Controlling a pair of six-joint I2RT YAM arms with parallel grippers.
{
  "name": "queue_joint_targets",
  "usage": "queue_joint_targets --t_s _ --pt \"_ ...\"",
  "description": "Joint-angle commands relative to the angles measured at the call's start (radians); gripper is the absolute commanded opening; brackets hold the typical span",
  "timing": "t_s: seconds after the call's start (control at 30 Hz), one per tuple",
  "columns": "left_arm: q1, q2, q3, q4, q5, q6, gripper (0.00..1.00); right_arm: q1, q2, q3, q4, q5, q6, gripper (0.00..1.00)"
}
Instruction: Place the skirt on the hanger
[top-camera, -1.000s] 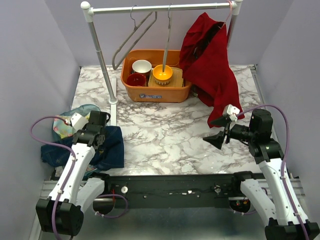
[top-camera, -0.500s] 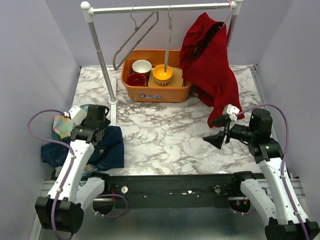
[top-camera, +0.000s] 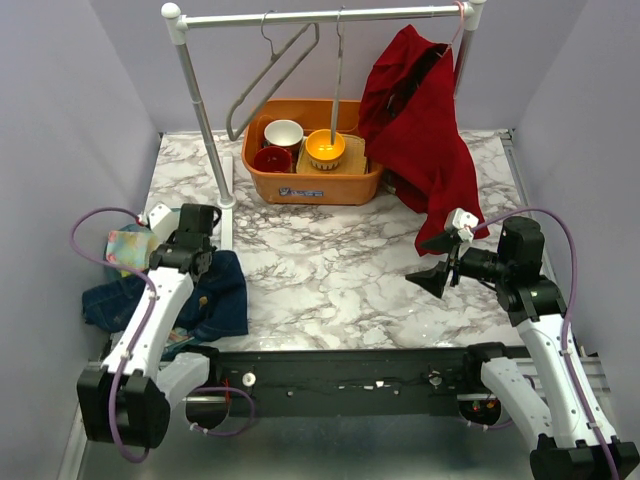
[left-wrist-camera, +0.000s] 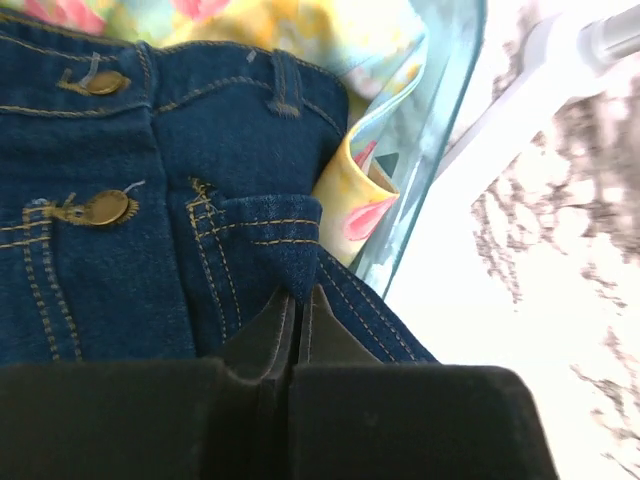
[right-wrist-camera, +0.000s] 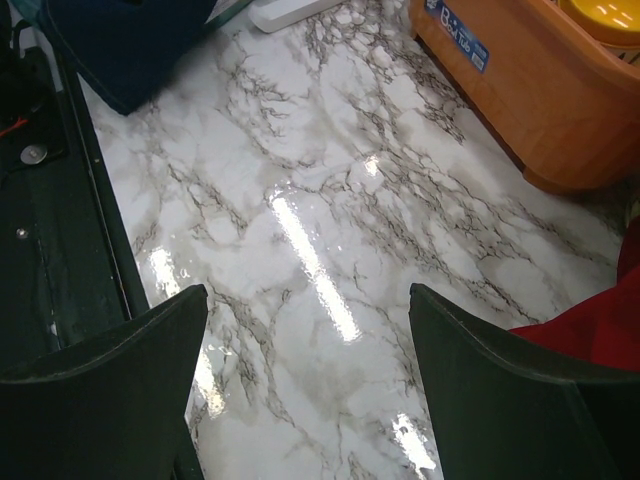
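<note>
A dark blue denim skirt (top-camera: 225, 295) with brass buttons (left-wrist-camera: 98, 208) lies crumpled at the table's front left corner. My left gripper (top-camera: 200, 272) points down into it. In the left wrist view that gripper (left-wrist-camera: 297, 295) is shut on the skirt, pinching a fold of denim by a stitched seam. An empty grey hanger (top-camera: 275, 70) hangs on the rail at the back. My right gripper (top-camera: 432, 265) hovers open over the marble at the right, nothing between its fingers (right-wrist-camera: 305, 290). The skirt's corner (right-wrist-camera: 130, 40) shows far off in the right wrist view.
A floral garment (top-camera: 128, 248) lies under and behind the skirt. A red garment (top-camera: 420, 130) hangs from the rail's right end. An orange tub (top-camera: 315, 182) of bowls stands at the back centre. The rack's white foot (top-camera: 226, 205) sits close to my left gripper.
My left wrist has shifted a little toward the rack post, and its jaws have closed on a fold of the denim. The right arm has not moved.
</note>
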Motion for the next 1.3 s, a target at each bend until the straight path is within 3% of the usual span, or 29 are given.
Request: queue_joint_targets --t_s 0.0,0.17,0.3,0.37,0.47,0.73,1.0,1.13,1.27 --pt "0.006 -0.212 0.071 0.010 -0.026 0.064 0.00 0.000 -0.006 0.020 0.000 0.014 -0.013 0.88" --pt "0.006 -0.365 0.259 0.072 0.121 0.142 0.00 0.000 -0.008 0.028 -0.009 0.012 -0.019 0.88" --pt "0.006 -0.341 0.436 0.082 0.328 0.182 0.00 -0.003 -0.008 0.040 -0.020 0.021 -0.026 0.88" --pt "0.006 -0.328 0.503 0.133 0.532 0.213 0.00 -0.003 -0.010 0.058 -0.032 0.029 -0.037 0.89" --pt "0.006 -0.321 0.542 0.234 0.823 0.245 0.00 -0.004 -0.014 0.078 -0.051 0.055 -0.045 0.89" --pt "0.005 -0.371 0.507 0.493 1.161 0.174 0.00 -0.006 -0.007 0.186 -0.163 0.127 -0.100 0.90" --pt "-0.015 -0.443 0.360 0.584 1.273 0.147 0.00 -0.006 0.033 0.230 -0.253 0.058 -0.132 0.90" --pt "-0.050 -0.425 0.266 0.758 1.383 0.035 0.00 -0.006 0.040 0.235 -0.270 0.041 -0.154 0.90" --pt "-0.208 -0.371 0.223 0.791 1.323 0.085 0.00 -0.007 0.056 0.244 -0.308 -0.032 -0.210 0.90"
